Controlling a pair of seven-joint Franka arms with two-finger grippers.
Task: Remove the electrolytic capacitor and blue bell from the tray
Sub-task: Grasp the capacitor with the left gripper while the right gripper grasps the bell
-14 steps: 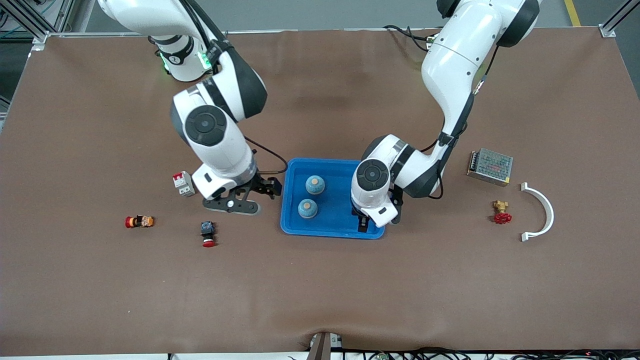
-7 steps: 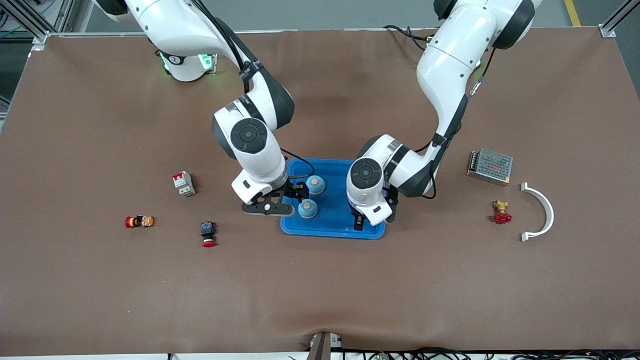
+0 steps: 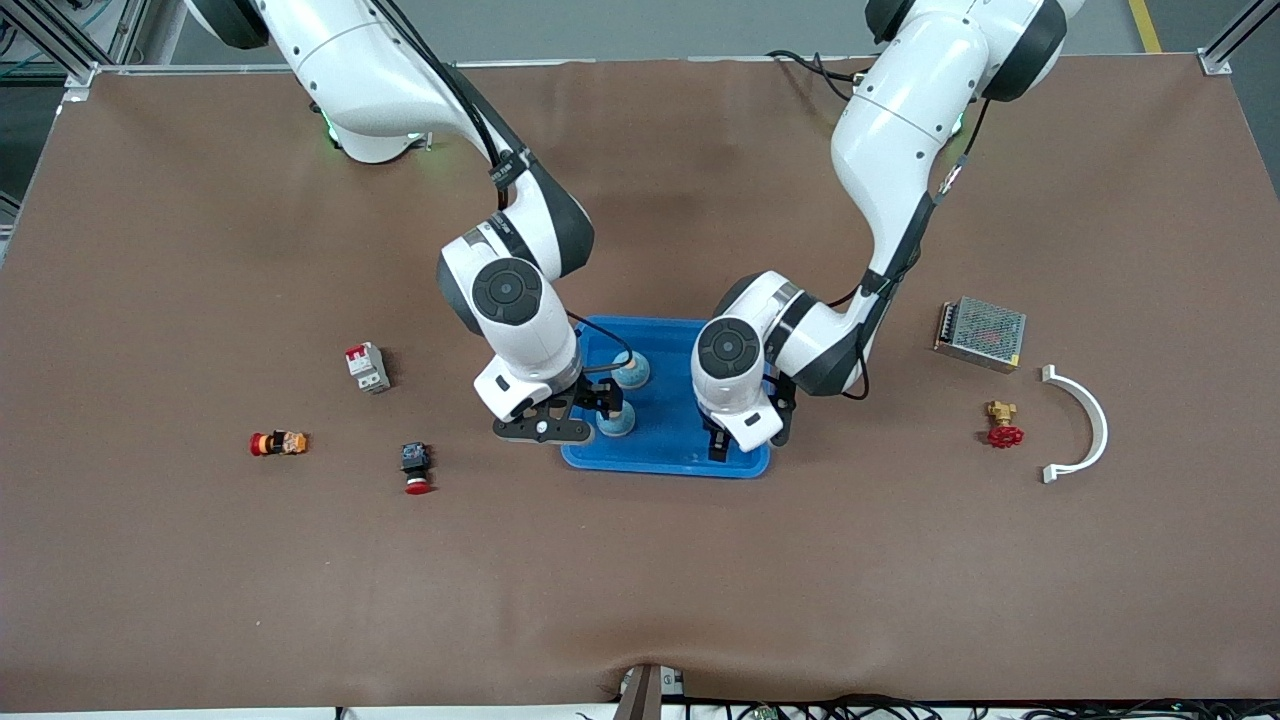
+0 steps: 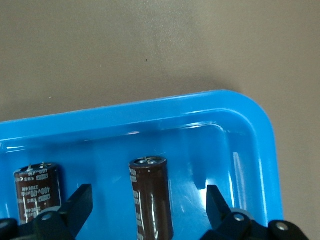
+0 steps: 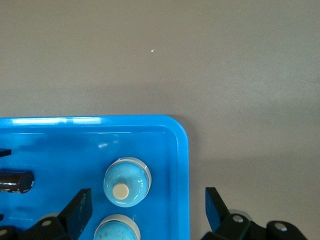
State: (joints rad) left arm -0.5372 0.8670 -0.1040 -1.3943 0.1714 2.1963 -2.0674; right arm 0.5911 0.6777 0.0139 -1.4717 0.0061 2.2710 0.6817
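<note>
1. The capacitor (image 4: 151, 197) lies in the blue tray (image 3: 668, 460), at the end of the tray toward the left arm's side of the table. In the left wrist view it sits squarely between the two fingers of the left gripper (image 3: 738, 440), with its long axis running across the line between the fingers, metal cap pointing away from the wrist.
2. A second capacitor (image 4: 37, 190) lies alongside it, just outside one finger. I judge the middle one to be the target.
3. The blue bell (image 5: 126, 181) sits near the tray corner toward the right arm's end, with a second bell (image 5: 116, 230) close by. The front view hides much of this one under the right gripper (image 3: 590, 405), so which bell is meant is hard to say.
4. The left arm is nearer the capacitors and the right arm nearer the bells.
5. Both pairs of jaws stand wide apart and hold nothing. The left jaws straddle the capacitor without touching it. The right jaws span the tray rim, one finger over the tray floor and one over the table.
6. The coming move likely needs a straight descent, then closing across each thing's width.
</note>
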